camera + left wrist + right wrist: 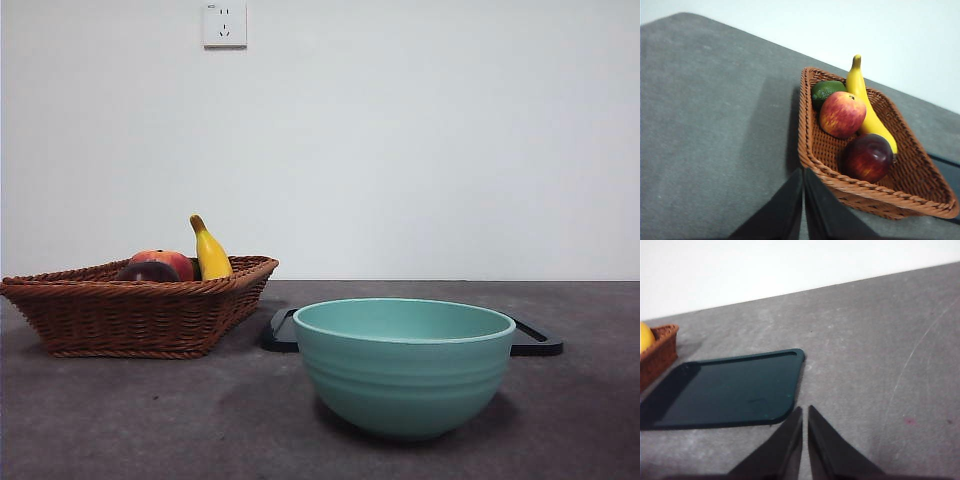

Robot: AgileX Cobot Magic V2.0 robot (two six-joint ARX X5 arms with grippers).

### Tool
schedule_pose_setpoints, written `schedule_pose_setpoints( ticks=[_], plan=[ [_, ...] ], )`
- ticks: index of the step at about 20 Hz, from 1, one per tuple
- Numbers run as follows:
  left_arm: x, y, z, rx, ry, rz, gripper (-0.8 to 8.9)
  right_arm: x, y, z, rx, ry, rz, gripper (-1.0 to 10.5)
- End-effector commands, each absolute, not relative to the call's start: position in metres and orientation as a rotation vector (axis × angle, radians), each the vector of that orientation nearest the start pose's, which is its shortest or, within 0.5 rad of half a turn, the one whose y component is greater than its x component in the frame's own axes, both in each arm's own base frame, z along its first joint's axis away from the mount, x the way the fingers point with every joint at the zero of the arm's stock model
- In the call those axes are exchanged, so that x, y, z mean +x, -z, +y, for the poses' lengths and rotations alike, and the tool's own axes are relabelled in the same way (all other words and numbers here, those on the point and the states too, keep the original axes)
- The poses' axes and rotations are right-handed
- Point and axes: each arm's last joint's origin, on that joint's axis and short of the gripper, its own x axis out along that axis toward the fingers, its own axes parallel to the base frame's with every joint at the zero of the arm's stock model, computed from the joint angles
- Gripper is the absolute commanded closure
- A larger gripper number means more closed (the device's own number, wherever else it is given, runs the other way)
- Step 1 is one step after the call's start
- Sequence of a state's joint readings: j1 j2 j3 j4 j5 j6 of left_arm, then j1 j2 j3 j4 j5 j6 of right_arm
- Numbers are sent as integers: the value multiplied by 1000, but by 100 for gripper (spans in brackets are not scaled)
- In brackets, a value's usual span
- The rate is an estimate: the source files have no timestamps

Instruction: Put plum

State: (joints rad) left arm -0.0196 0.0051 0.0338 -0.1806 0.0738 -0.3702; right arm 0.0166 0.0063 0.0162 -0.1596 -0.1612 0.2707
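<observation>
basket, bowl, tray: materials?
Basket: woven wicker or rattan, brown, slightly shiny; the braided strands and rim show. Bowl: looks like glazed ceramic, possibly melamine; smooth teal with ridged bands and a soft sheen. Tray: probably plastic, dark and glossy; it is flat, with rounded corners and a slot handle.

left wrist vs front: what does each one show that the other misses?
Only left wrist: the lime in the basket, the left end effector with jaws closed together, and the whole plum.
Only front: the green bowl and the wall socket.
Both: the basket, the banana, the red apple, the plum and part of the dark tray.
</observation>
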Motion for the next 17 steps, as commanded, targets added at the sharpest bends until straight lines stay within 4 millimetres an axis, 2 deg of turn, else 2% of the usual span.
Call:
schedule_pose_setpoints(
  ticks=[1,7,12,17],
  plan=[
    [93,-165,-4,-423,67,158,805,95,-153,6,362,-158,176,937],
    [87,-182,-4,-458,76,165,805,92,-172,7,416,-181,133,937],
    [83,-201,-5,-460,90,176,804,85,-202,7,408,-197,55,937],
    [78,-230,-5,-423,112,179,804,78,-236,7,391,-203,49,937]
  ],
)
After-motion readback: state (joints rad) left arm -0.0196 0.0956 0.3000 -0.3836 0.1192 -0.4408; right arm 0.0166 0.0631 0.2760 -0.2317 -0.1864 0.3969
